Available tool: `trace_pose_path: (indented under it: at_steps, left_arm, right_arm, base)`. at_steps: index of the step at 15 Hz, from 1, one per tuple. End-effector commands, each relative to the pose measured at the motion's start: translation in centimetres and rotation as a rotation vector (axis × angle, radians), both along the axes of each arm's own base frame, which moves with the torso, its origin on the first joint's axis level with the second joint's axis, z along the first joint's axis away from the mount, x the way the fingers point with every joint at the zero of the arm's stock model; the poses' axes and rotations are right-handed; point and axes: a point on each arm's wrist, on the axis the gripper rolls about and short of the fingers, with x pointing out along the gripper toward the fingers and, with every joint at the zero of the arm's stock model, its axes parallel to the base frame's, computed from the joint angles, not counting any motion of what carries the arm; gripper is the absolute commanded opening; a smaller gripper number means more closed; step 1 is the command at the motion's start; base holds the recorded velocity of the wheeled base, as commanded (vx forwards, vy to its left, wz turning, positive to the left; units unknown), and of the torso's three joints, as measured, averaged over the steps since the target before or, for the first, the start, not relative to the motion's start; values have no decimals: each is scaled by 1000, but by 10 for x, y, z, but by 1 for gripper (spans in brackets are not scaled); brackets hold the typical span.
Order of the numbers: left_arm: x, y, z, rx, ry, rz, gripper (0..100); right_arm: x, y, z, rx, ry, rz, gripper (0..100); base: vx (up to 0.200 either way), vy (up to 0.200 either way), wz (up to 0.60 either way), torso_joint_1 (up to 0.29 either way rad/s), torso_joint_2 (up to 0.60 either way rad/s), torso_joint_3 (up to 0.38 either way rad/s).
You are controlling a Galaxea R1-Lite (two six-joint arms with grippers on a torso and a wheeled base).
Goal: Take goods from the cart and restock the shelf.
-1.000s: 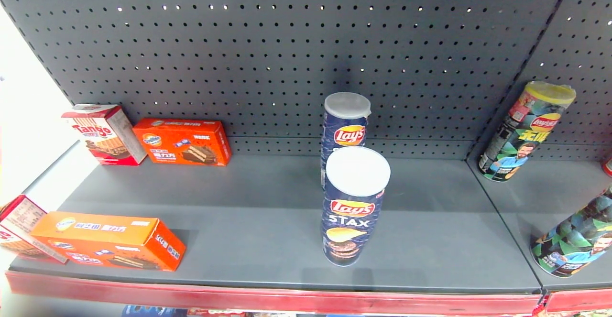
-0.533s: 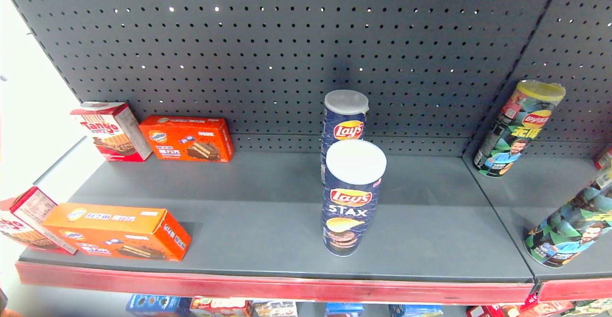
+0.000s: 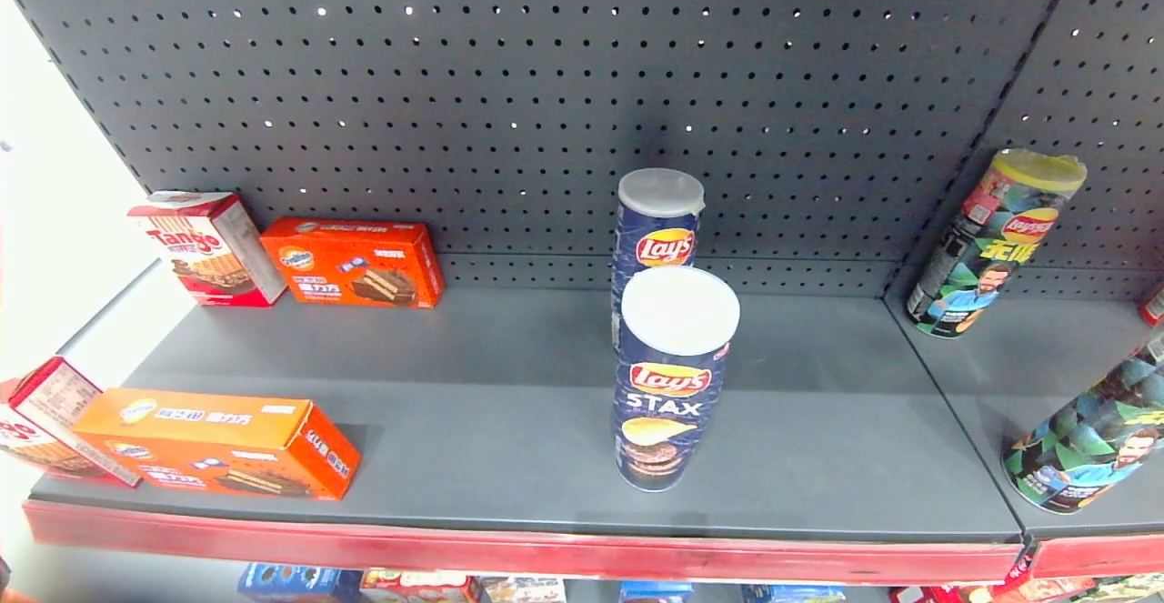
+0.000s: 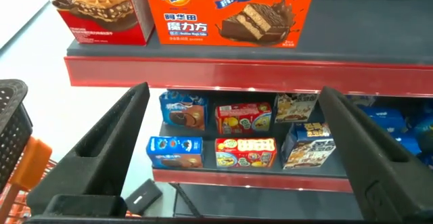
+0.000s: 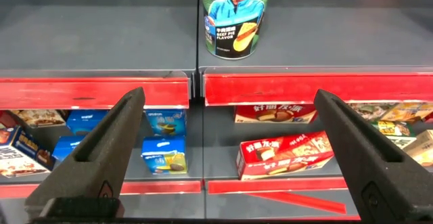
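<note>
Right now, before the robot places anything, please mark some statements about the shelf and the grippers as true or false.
1. The front blue can and the rear blue can both stand upright. True.
2. The front orange box lies right of the blue cans. False: it lies at the left front of the shelf.
3. The left gripper is shut on a box. False: it is open and empty.
4. The right gripper is open. True.
5. A green can is in the bay to the right. True.

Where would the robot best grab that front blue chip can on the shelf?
Probably mid-body on the front can, coming from the open front of the shelf, pinching its left and right sides: it stands upright and round, bare shelf either side, the rear can close behind.
</note>
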Motion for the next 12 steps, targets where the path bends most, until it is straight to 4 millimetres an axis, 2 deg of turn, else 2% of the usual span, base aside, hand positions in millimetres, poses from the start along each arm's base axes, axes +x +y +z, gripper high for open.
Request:
trace_pose_path:
  at_steps: [1,12]
  left_arm:
    - [0,0,0,0,0,0,100]
    - [0,0,0,-2,0,2,100]
  right_arm:
    - [0,0,0,-1,0,0,100]
    - [0,0,0,1,0,0,100]
  base:
    - [0,0,-600,2,-2,7]
    - [0,0,0,0,0,0]
